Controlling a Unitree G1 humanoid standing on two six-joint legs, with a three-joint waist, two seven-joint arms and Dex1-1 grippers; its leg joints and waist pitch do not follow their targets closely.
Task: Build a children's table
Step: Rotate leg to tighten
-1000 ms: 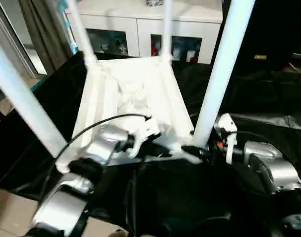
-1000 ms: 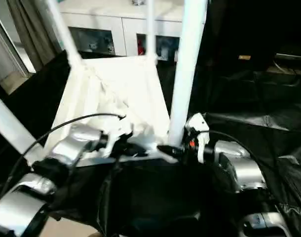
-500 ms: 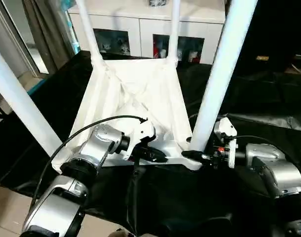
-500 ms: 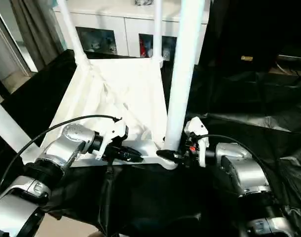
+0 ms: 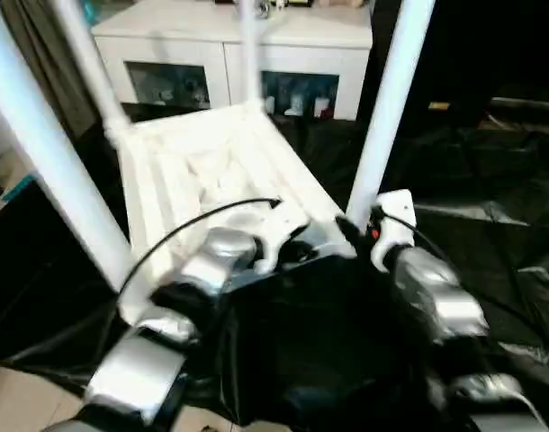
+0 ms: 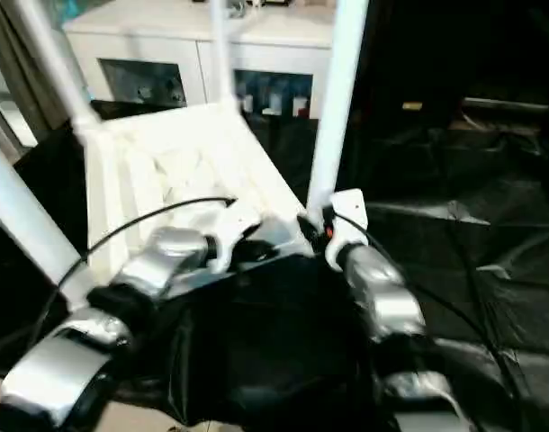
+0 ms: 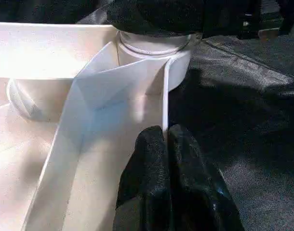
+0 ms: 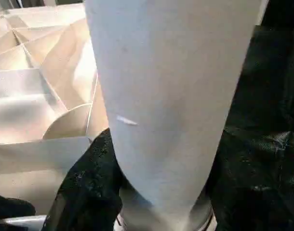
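Head views: children's table (image 5: 211, 171) lies upside down on black sheeting (image 5: 490, 243), ribbed underside up, four white legs rising from its corner sockets. Left tool (image 5: 303, 252) sits at the table's near edge, w/ the near-right leg (image 5: 387, 99) just to its right. Right tool (image 5: 348, 232) is at the foot of that same leg, on the side away from the left tool; the two tools are close together, the leg's socket corner between them. Near-left leg (image 5: 49, 153) stands well off to the left tool's far side, beyond the silver left forearm (image 5: 202, 270). Two far legs stand past both tools, toward a white cabinet (image 5: 229, 63) w/ glass-fronted shelves. A black cable (image 5: 202, 220) arcs over the left wrist.

Left wrist view: left tool (image 7: 166, 137) is closed, black fingers (image 7: 152, 163) pressed together on a thin upright rib of the table edge (image 7: 164, 96). Straight ahead of the tips is the round corner socket (image 7: 154, 48), w/ something black over it. Black sheeting lies to one side of the rib, white table underside to the other.

Right wrist view: the near-right leg (image 8: 171, 96) stands right in front of the right tool (image 8: 161, 202), very close. One black finger (image 8: 84, 187) sits against the leg's base; the tool is closed on the leg. Ribbed underside (image 8: 41, 77) spreads out beyond that finger.
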